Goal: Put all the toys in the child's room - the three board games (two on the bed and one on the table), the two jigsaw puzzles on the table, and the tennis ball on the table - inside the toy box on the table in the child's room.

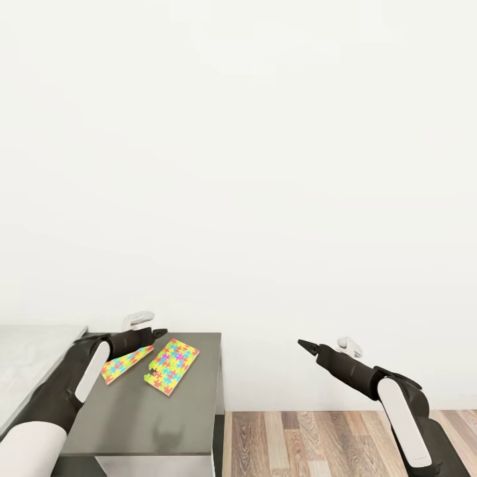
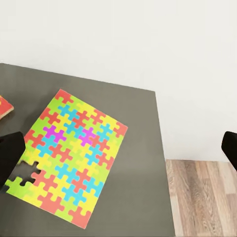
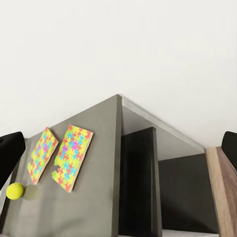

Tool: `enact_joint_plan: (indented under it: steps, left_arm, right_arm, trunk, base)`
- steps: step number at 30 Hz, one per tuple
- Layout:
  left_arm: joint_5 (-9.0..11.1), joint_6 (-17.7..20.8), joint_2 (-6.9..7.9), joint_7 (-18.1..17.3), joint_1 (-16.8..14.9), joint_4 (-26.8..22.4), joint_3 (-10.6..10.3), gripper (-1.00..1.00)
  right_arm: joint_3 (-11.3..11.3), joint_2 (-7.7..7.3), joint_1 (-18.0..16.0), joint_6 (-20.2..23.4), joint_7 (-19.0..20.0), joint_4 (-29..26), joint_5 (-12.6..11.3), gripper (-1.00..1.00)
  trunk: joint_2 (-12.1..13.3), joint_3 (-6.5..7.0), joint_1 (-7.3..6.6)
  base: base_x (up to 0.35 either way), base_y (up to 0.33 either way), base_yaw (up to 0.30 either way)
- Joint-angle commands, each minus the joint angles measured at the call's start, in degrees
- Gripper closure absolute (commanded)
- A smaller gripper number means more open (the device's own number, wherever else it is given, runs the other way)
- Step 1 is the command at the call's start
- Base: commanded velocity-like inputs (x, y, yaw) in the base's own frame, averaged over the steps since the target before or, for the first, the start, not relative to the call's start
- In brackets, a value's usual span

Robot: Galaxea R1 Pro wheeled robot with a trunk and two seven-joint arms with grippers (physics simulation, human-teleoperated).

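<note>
Two jigsaw puzzles lie on the table's dark grey lower section (image 1: 132, 417). The right one (image 1: 171, 366) lies flat, with a piece gone at its near corner. The left one (image 1: 126, 363) sits partly under my left arm. My left gripper (image 1: 156, 333) hovers open just above them; in the left wrist view the puzzle (image 2: 74, 158) lies between its wide-spread fingers (image 2: 10, 158). My right gripper (image 1: 306, 344) hangs open over the floor, away from the table. The right wrist view has both puzzles (image 3: 72, 157) and the tennis ball (image 3: 15, 190) beside them. The toy box, board games and bed are out of view.
A plain white wall rises close behind the table. The pale grey desk top (image 1: 33, 358) adjoins at the left. Wooden floor (image 1: 331, 444) lies to the right of the table's edge, under my right arm. Dark frame panels (image 3: 138, 182) stand below the top.
</note>
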Motion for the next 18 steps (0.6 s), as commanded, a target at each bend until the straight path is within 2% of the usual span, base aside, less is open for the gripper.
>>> enact_joint_plan:
  steps: [1, 8, 15, 18]
  left_arm:
    - [-0.7, 0.0, -0.1, -0.2, -0.1, 0.0, 0.1, -1.0]
    - [-2.0, -0.4, -0.37, -0.2, -0.1, 0.0, 0.0, -1.0]
    - [-2.2, -0.5, -0.35, -0.2, -0.1, 0.0, -0.1, -1.0]
    - [-2.2, -0.6, -0.39, -0.2, -0.1, 0.0, -0.1, -1.0]
  right_arm:
    - [-0.1, 0.08, -0.1, 0.3, 0.4, 0.0, 0.4, -1.0]
    - [-0.4, -0.06, 0.0, 0.3, 0.4, -0.1, 0.1, -1.0]
    - [-0.4, -0.08, 0.0, 0.2, 0.5, 0.4, -0.2, -1.0]
    - [-0.4, -0.05, 0.0, 0.2, 0.6, 0.4, -0.2, -1.0]
  trunk:
    - [-0.1, -0.14, 0.04]
    - [-0.1, -0.19, 0.04]
    - [-0.1, -0.55, 0.04]
    - [-0.1, -0.64, 0.04]
  base:
    - [0.0, 0.0, 0.0]
    - [0.0, 0.013, 0.0]
    - [0.035, 0.181, 0.0]
    - [0.165, 0.032, 0.0]
